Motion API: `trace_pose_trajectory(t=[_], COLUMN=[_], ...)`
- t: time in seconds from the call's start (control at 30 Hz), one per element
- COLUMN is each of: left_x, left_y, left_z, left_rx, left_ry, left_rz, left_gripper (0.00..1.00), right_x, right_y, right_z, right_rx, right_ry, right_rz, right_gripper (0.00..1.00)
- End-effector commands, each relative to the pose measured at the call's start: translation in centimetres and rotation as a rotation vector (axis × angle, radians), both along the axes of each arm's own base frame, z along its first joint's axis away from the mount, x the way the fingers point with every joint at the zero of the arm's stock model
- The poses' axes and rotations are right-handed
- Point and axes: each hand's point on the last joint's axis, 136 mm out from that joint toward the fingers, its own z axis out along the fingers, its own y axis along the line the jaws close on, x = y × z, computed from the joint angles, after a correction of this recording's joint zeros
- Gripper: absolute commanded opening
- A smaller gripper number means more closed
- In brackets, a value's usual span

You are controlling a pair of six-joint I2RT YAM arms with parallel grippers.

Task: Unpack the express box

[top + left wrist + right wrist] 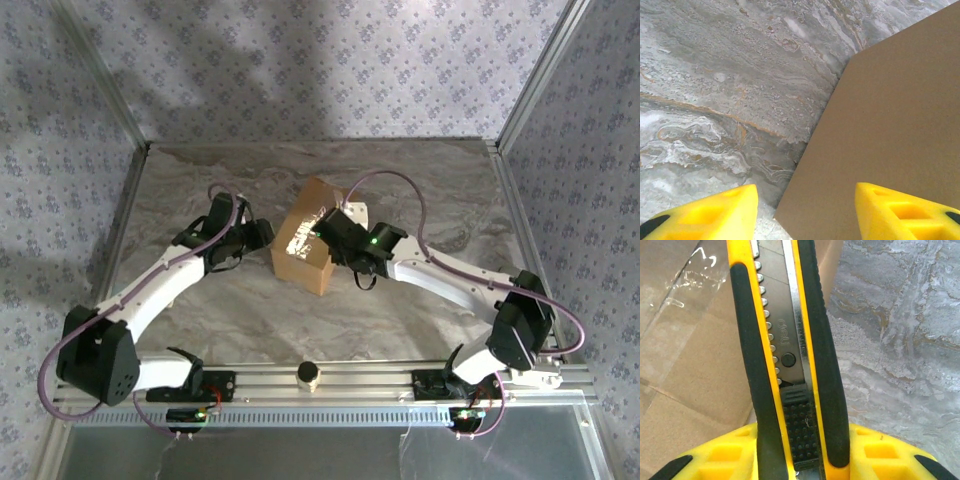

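Observation:
The express box (303, 252), a tan cardboard carton, stands in the middle of the table with glossy tape (298, 238) along its top. My left gripper (262, 236) sits at the box's left side. Its yellow fingers (715, 212) are open, and the box's plain brown face (890, 125) runs between and beyond them. My right gripper (327, 230) hovers over the box top, shut on a yellow and black utility knife (790, 340) that points away from the wrist. The taped box top (690, 365) lies left of the knife.
The marbled grey table (200, 185) is fenced by metal posts and patterned walls. A small round cylinder (308, 374) stands on the near rail between the arm bases. Open table lies behind and to both sides of the box.

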Motion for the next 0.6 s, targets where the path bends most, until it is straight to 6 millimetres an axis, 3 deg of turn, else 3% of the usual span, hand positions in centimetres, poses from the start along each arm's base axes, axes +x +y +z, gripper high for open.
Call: trace_pose_trajectory(t=[0.0, 0.13, 0.33, 0.47, 0.57], left_x=[-1.6, -3.4, -6.7, -8.7, -9.5], left_y=[0.7, 1.4, 1.6, 1.0, -0.3], left_z=[0.5, 0.9, 1.2, 0.4, -0.1], left_rx=[0.019, 0.022, -0.01, -0.011, -0.03], left_ry=[0.011, 0.022, 0.039, 0.067, 0.079], left_rz=[-0.027, -0.039, -0.066, -0.101, -0.135], left_gripper=[0.54, 0.55, 0.55, 0.55, 0.56], right_x=[0.7, 2.7, 9.0, 14.1, 17.1], right_y=[-1.6, -3.1, -6.1, -6.7, -6.0], right_z=[2.1, 2.9, 4.3, 4.3, 3.4], right_rx=[0.009, 0.029, 0.032, 0.052, 0.043], right_ry=[-0.031, -0.048, -0.104, -0.116, -0.103], right_rz=[-0.005, -0.004, -0.014, -0.019, 0.003], right_gripper=[0.0, 0.0, 0.0, 0.0, 0.0])
